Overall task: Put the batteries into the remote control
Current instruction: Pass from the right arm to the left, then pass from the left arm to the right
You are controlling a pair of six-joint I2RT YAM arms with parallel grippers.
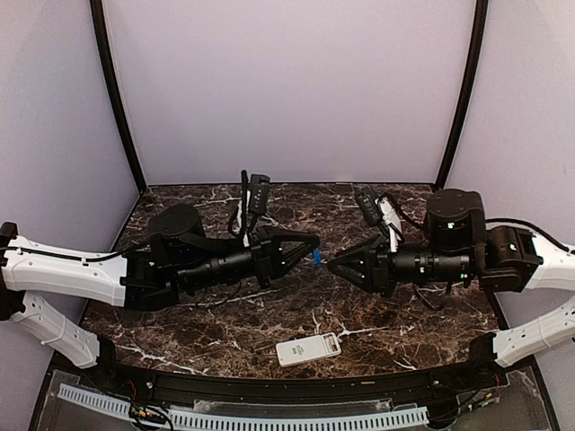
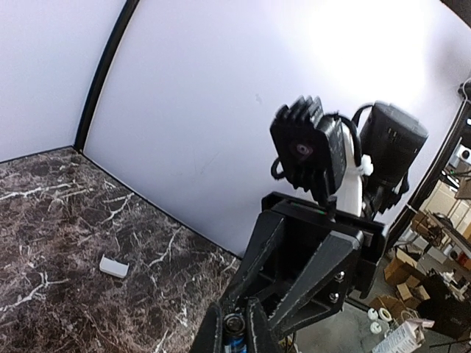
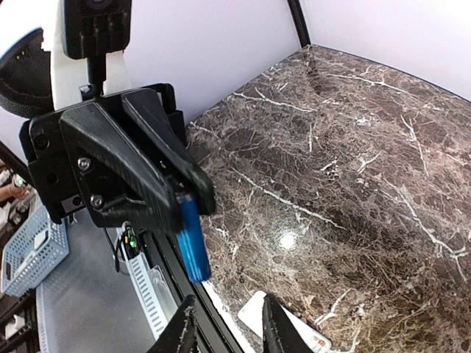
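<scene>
The left tool (image 1: 314,250) is clamped on a slim blue battery (image 3: 193,246), which sticks out well past its fingertips, in the air above the middle of the table (image 1: 225,332). The right tool (image 1: 333,266) faces it tip to tip, close to the battery's free end, its fingers (image 3: 181,332) apart with nothing between them. The remote control (image 1: 308,348) lies flat, back up, at the table's near edge, about midway along it.
</scene>
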